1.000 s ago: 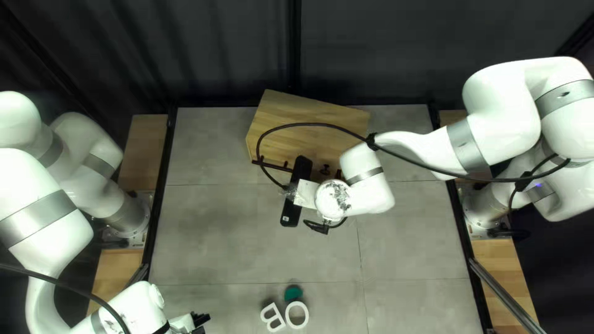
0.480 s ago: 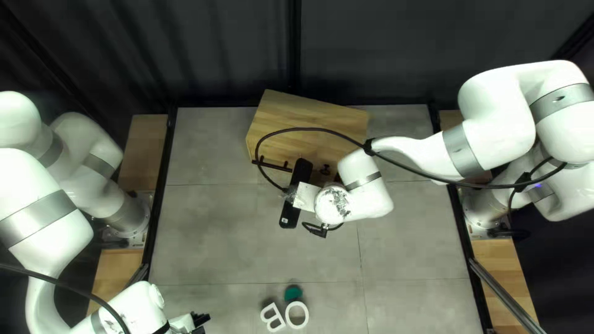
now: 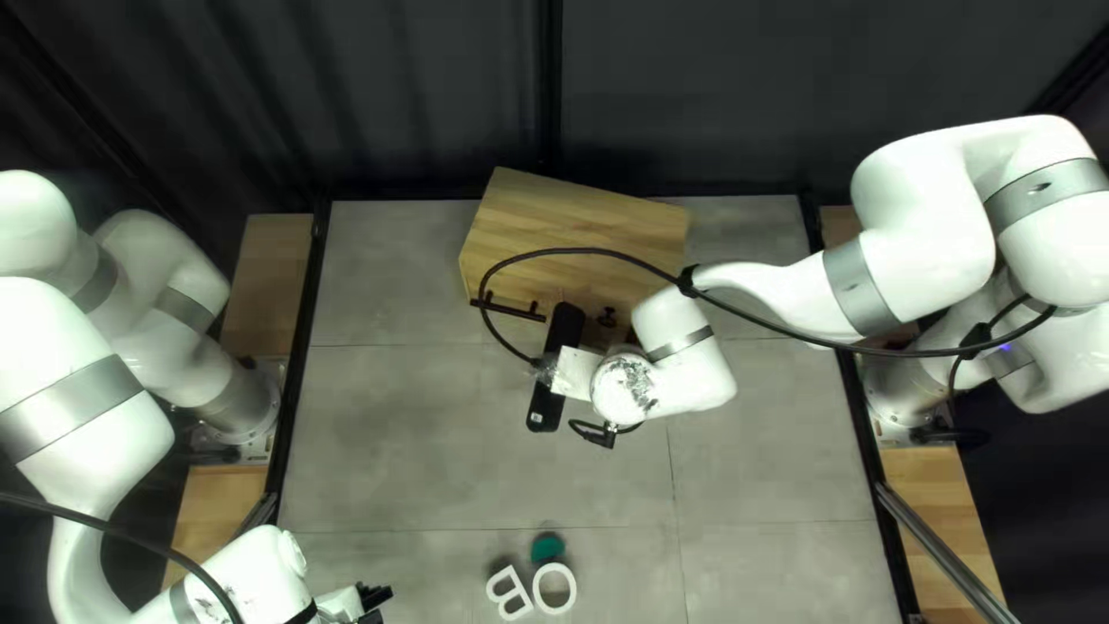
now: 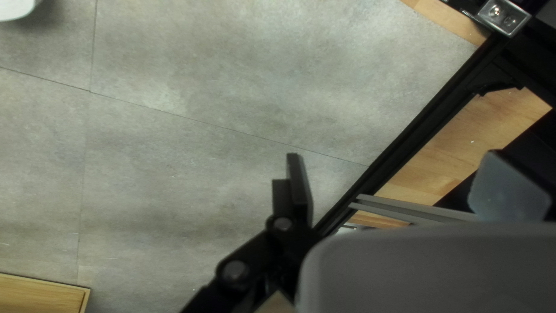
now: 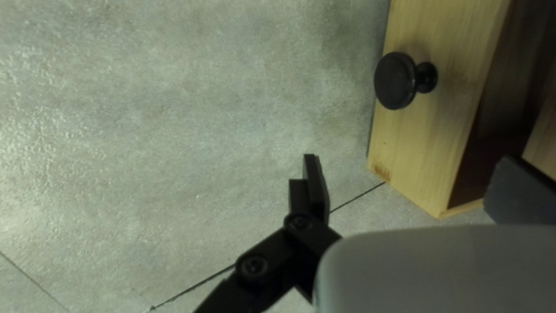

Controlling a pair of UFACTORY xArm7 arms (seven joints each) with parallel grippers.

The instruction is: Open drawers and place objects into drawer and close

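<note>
A wooden cabinet (image 3: pixel 578 225) stands near the table's far edge, with a long dark handle (image 3: pixel 506 310) and a round knob (image 3: pixel 608 317) on its front. My right gripper (image 3: pixel 558 370) is just in front of it; its fingers are open in its wrist view (image 5: pixel 408 179). There, a partly open drawer (image 5: pixel 425 127) with a black knob (image 5: pixel 395 80) lies ahead, one finger overlapping its inside. My left gripper (image 3: pixel 376 598) is low at the near left, and in its wrist view (image 4: pixel 399 174) it stands open and holds nothing. White letters B (image 3: pixel 508 592) and O (image 3: pixel 555 588) lie beside a green piece (image 3: pixel 546 548).
The right arm and its looping black cable (image 3: pixel 578 251) cross over the cabinet's right part. In the left wrist view the table's dark edge rail (image 4: pixel 417 133) runs past my gripper; a wooden piece (image 4: pixel 40 293) and a white object (image 4: pixel 14 8) show off to the side.
My right gripper has shifted slightly toward the table's near edge, its arm and cable shifting along. The left arm and the letters have not moved.
</note>
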